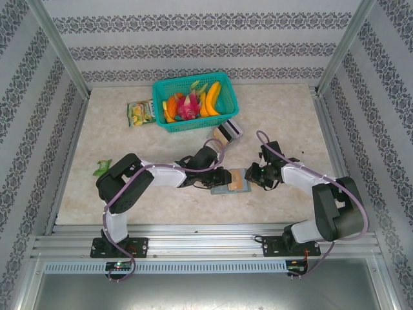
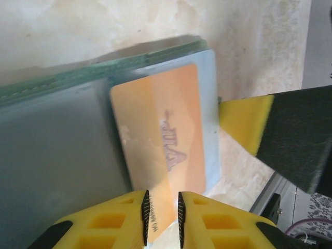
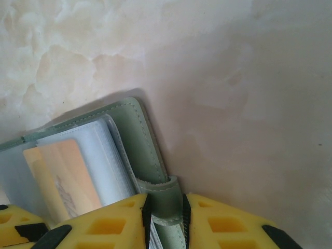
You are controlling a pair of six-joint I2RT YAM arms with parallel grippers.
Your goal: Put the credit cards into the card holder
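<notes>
The card holder [image 1: 221,190] lies open on the table between my two grippers, a grey-green wallet [image 3: 137,140] with clear inner pockets [image 2: 52,150]. An orange credit card [image 2: 161,135] lies flat on its inner pocket [image 3: 62,176], partly inside the sleeve. My left gripper [image 2: 162,199] stands slightly open, with the card's near corner in the gap between the pads. My right gripper [image 3: 166,202] is slightly open around the holder's green strap loop [image 3: 162,189] at the wallet's right edge. One of its yellow fingertips [image 2: 249,122] shows just beyond the card.
A teal basket [image 1: 195,102] of toy fruit stands at the back, a yellow-green snack packet [image 1: 141,113] to its left. A small clear box [image 1: 228,132] sits just behind the grippers. A green scrap [image 1: 101,168] lies at the left. The metal rail [image 1: 206,242] runs along the near edge.
</notes>
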